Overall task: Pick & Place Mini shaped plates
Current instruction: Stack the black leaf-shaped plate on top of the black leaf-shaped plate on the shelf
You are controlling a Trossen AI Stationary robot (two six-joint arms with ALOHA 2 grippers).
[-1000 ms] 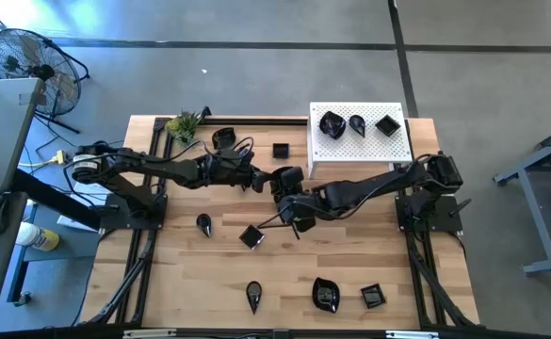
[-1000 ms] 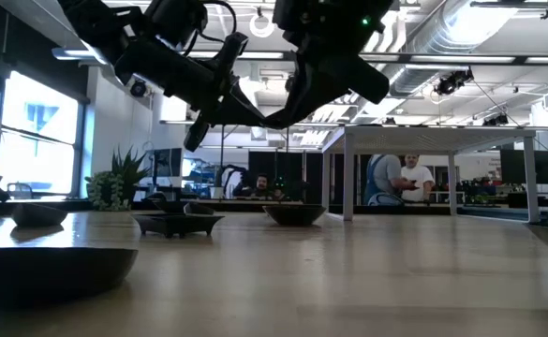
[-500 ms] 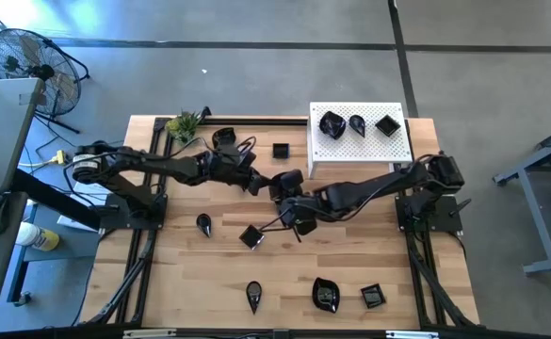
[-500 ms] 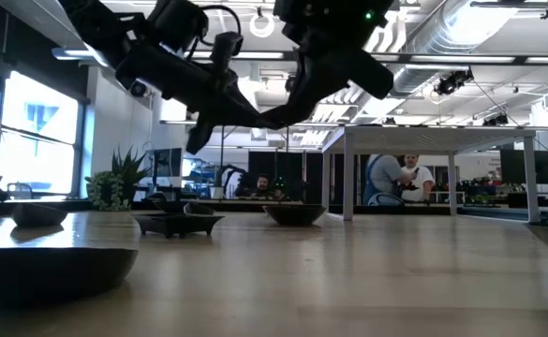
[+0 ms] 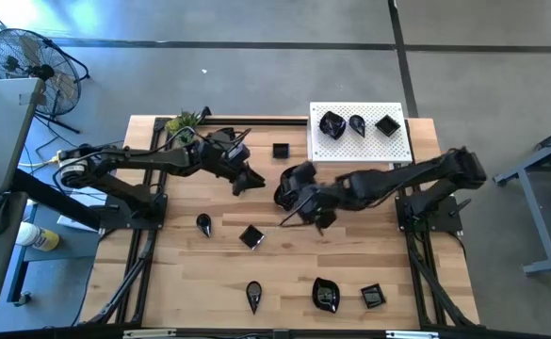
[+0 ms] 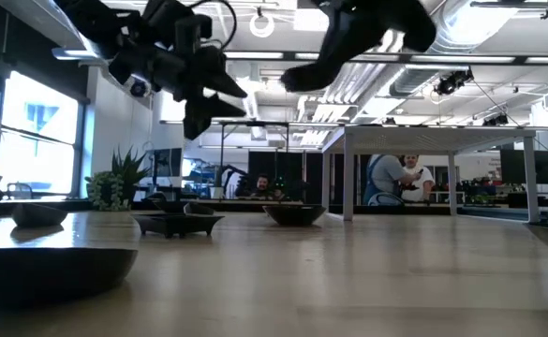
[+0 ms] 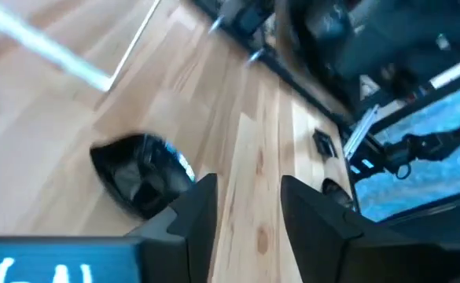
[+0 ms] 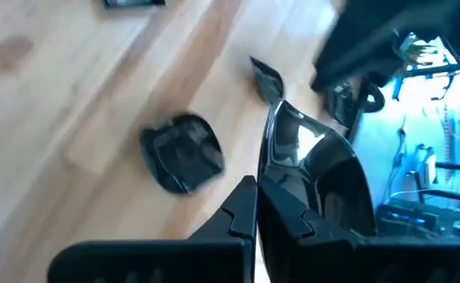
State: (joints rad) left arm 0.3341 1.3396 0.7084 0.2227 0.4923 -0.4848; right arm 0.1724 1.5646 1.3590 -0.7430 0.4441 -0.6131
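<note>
My right gripper is above the middle of the table, shut on a glossy black dish, which also shows high in the low view. My left gripper is open and empty, to the left of it and apart from it; its fingers stand over bare wood. Other black dishes lie flat on the table: a teardrop, a square, a teardrop, a rounded one and a square near the front edge. Three dishes sit on the white platform. My right gripper pinches the dish by its rim between its two shut fingers. The fingers come steeply slanted down from the table's right side. The dish is lifted well clear of the table and sticks out beyond the fingertips, tilted on edge.
A square dish and a rounded dish lie near the far edge, by a small green plant. A black dish lies on the wood ahead of my left gripper. People stand in the room behind.
The two grippers met at the dish in mid-air. My left gripper has drawn back toward the table's left and far side, away from the dish. My right gripper has risen and gone toward the table's right with the dish in its fingers.
</note>
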